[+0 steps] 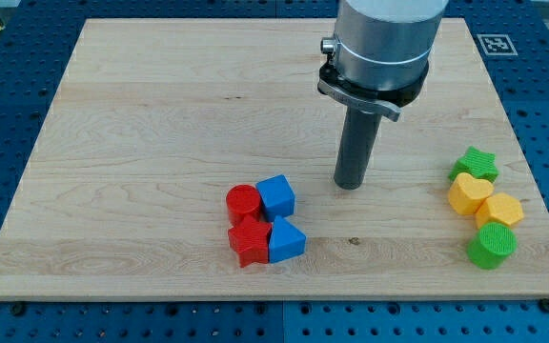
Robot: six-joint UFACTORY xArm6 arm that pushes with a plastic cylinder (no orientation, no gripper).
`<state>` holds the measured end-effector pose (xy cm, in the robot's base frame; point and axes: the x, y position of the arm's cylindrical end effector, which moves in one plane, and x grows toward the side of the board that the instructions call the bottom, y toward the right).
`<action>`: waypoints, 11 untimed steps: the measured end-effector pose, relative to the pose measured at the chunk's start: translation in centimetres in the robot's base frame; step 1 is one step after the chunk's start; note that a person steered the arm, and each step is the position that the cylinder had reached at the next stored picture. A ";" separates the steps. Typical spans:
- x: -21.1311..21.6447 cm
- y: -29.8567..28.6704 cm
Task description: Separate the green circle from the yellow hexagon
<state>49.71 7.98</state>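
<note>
The green circle [492, 246] lies near the board's right edge at the view's lower right. It touches the yellow hexagon [500, 210] just above it. A yellow heart [469, 193] and a green star [476, 165] continue the cluster upward. My tip [353, 184] stands on the board near the middle, well to the left of this cluster and to the right of the red and blue blocks. It touches no block.
A red circle [243, 202], a blue cube [276, 195], a red star [249, 241] and a blue triangle [286, 239] sit packed together left of my tip. The wooden board [160, 114] lies on a blue perforated table.
</note>
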 end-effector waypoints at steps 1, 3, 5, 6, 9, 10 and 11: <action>-2.1 0.2; -3.1 4.0; -5.3 7.4; -7.7 9.6; -0.5 21.7; -0.4 21.7; 1.6 22.8</action>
<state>51.30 30.78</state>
